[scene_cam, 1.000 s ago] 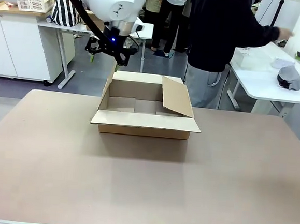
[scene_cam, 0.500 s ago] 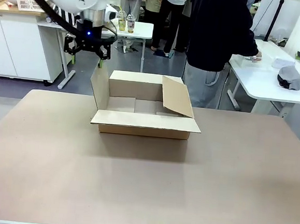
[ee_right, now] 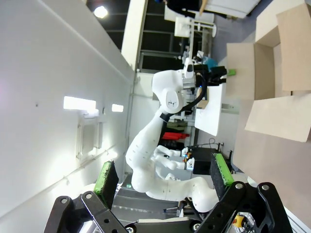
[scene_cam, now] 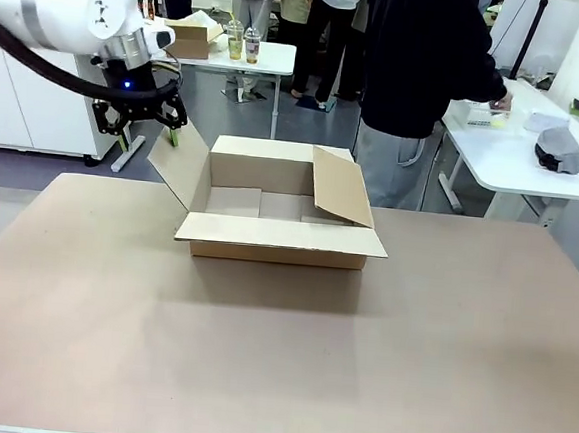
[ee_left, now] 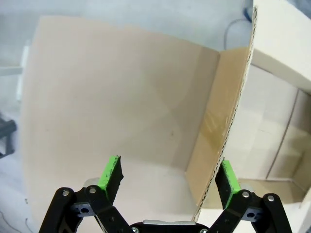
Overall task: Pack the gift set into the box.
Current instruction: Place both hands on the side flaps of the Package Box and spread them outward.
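On the worktop [scene_cam: 278, 366], far half, about midway across: the box [scene_cam: 277, 254], a brown corrugated carton, shallow and wide, open at the top.

Flaps. Near flap [scene_cam: 283, 234] is folded out flat. Far flap [scene_cam: 265, 150] is folded outward. Right flap [scene_cam: 342, 189] leans in over the cavity. Left flap [scene_cam: 178, 173] is splayed outward and upward from the box's left wall. Bare board shows on the cavity floor.

Hands. Left hand [scene_cam: 136, 126] hangs at the free edge of the left flap, just outside the box. In its wrist view the left hand [ee_left: 169, 177] is spread wide. The left flap [ee_left: 216, 126] passes edge-on between the green pads [ee_left: 111, 172], close by one of them and not pinched. Right hand [ee_right: 163, 177] is likewise released and carries nothing, well away from the box. A person [scene_cam: 422, 56] stands beyond the box's far side, turned toward a side table [scene_cam: 505, 158].

Handling, by judgement. Light, and likely to skid on the worktop if pushed at a flap. The panels are stiff, but each flap swings on its scored hinge and probably springs back part-way. Cut edges would crush under a hard pinch. Neither fragile nor slippery.

Where to hold. For a flap, take the free edge at mid-length, one pad on each face. To shift the whole box, hold low on a side wall near a corner, not by a flap.
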Action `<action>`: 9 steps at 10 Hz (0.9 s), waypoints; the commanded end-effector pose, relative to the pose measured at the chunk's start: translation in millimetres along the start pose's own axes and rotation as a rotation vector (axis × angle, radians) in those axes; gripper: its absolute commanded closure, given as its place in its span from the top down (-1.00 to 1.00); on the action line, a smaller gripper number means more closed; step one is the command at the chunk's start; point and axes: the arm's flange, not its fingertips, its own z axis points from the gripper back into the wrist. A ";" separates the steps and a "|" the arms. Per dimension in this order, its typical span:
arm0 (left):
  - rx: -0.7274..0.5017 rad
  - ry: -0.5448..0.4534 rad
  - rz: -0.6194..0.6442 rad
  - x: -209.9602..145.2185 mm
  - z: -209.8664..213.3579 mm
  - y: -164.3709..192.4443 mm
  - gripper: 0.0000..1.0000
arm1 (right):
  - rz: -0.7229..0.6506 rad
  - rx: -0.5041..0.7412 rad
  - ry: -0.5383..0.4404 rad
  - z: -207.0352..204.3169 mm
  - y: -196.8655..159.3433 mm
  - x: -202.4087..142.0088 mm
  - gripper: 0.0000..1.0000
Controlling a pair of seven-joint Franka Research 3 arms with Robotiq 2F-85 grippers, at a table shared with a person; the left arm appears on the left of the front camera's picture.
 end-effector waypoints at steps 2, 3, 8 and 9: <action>-0.220 0.058 -0.050 -9.8 -8.8 33.1 1.00 | 0.023 0.007 0.002 -1.9 0.0 1.7 1.00; -0.328 0.071 -0.080 -10.3 -10.8 42.6 1.00 | 0.023 0.007 0.002 -1.9 0.0 1.7 1.00; -0.448 0.080 -0.062 -12.7 -17.9 75.6 1.00 | 0.023 0.007 0.002 -1.9 0.0 1.7 1.00; -0.420 0.054 -0.058 -2.3 -17.0 61.9 1.00 | 0.023 0.007 0.002 -1.9 0.0 1.7 1.00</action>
